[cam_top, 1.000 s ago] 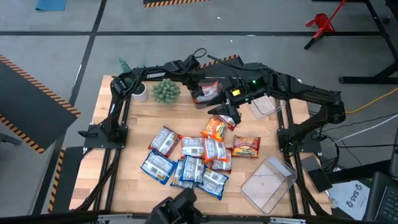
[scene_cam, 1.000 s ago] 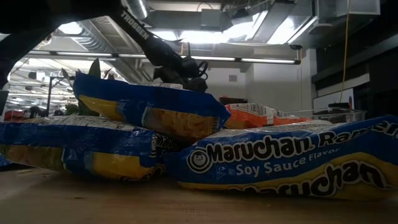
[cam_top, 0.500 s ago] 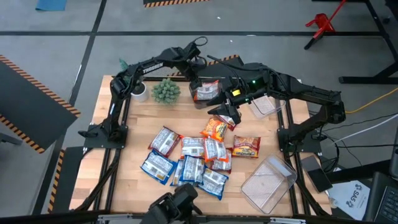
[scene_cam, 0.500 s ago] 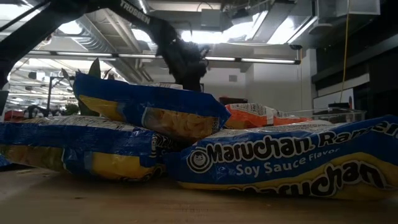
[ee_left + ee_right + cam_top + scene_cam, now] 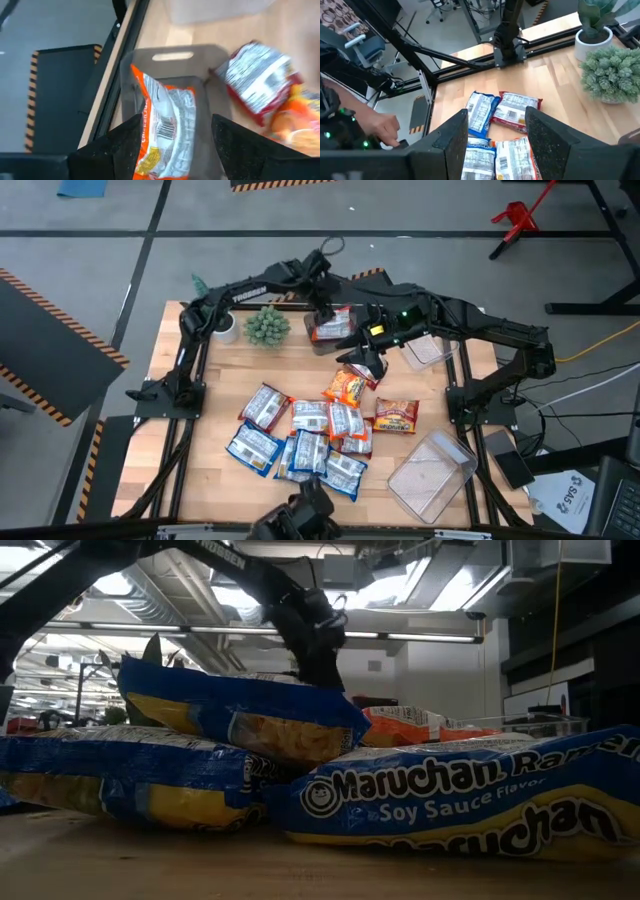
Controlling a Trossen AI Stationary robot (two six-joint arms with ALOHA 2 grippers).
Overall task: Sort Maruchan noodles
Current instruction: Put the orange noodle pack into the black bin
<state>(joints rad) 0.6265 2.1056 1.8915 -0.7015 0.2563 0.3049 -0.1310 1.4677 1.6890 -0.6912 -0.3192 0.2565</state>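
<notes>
Wooden tabletop point(image 5: 200, 430) fills the middle of the room, with a heap of Maruchan noodles point(image 5: 305, 435) spread across its centre, 2 small green plants point(image 5: 266, 326) at the far edge and a clear bin point(image 5: 432, 472) lying near the front right corner. At the far edge the left gripper point(image 5: 322, 308) hangs over another clear bin point(image 5: 172, 57) holding 1 orange packet point(image 5: 167, 127), its fingers point(image 5: 117, 150) apart with nothing between them. Just beside it, the right gripper point(image 5: 368, 363) hovers above the loose orange packets, fingers point(image 5: 455, 137) apart and empty.
</notes>
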